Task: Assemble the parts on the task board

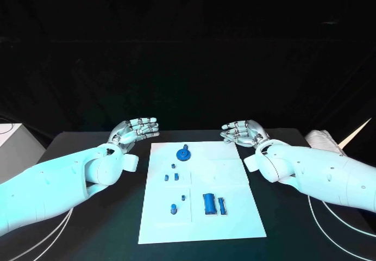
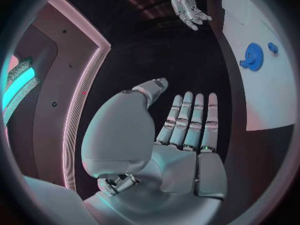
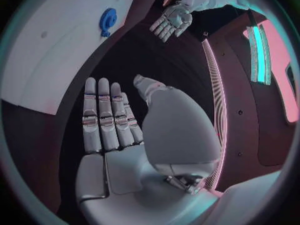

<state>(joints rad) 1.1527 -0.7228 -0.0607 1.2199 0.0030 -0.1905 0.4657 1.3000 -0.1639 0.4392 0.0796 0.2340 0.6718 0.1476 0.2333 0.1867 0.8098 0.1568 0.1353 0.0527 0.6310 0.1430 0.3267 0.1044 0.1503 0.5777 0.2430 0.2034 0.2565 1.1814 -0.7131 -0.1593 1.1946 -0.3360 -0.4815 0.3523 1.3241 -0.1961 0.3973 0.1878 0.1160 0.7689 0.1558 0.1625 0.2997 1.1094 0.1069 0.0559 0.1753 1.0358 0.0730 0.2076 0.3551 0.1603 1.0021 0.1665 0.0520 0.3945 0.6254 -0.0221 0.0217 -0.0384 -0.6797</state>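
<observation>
From the head view, one white task board (image 1: 205, 217) lies in the middle of the black bench (image 1: 94, 234). On it I count one round blue part (image 1: 182, 155) near the far edge, one large blue block (image 1: 209, 203) with a slimmer blue piece (image 1: 223, 205) just beside it, and five small blue pegs: two side by side (image 1: 171, 176), two more nearer the robot (image 1: 184, 194), and one (image 1: 174, 208) just beyond the side-by-side pair. The left robot hand (image 1: 135, 130) is off the board's far left corner, the right robot hand (image 1: 244, 132) off its far right corner; both hold nothing, fingers loosely curved and apart, and touch no part.

In the left wrist view, the left robot hand (image 2: 184, 130) is flat and wide, fingers straight, holding nothing. The round blue part (image 2: 252, 56) lies on the board well beyond its fingertips.

In the right wrist view, the right robot hand (image 3: 115, 122) is likewise spread wide and holding nothing, the round blue part (image 3: 107, 20) well apart from it.
</observation>
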